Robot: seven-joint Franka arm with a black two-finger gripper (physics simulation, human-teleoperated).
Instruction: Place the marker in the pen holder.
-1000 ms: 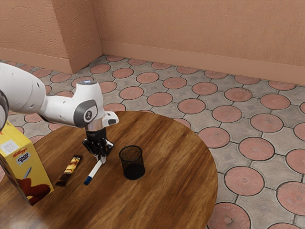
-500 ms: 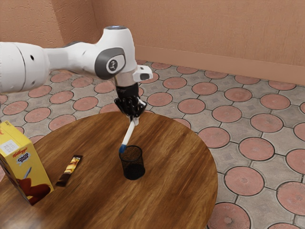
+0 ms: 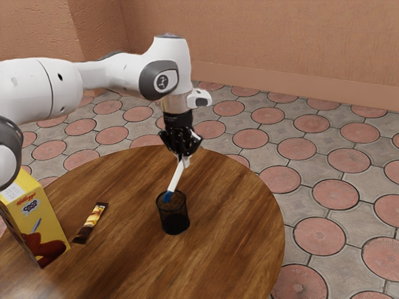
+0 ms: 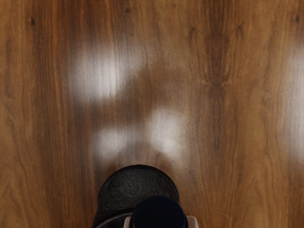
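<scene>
My gripper (image 3: 184, 160) is above the pen holder in the exterior view, shut on the upper end of the white marker (image 3: 176, 178). The marker hangs tilted, its blue end down at the holder's rim; whether that end is inside the opening I cannot tell. The black mesh pen holder (image 3: 174, 216) stands upright on the table. In the wrist view the marker's dark end (image 4: 158, 213) overlaps the near part of the pen holder (image 4: 137, 187).
A yellow cereal box (image 3: 38, 225) stands on the round wooden table (image 3: 230, 249) at the exterior view's left. Between it and the pen holder lies a yellow and brown wrapped bar (image 3: 91, 223).
The gripper has lifted the marker off the table and carried it toward the exterior view's right, over to the pen holder. The holder, bar and box have stayed where they were.
</scene>
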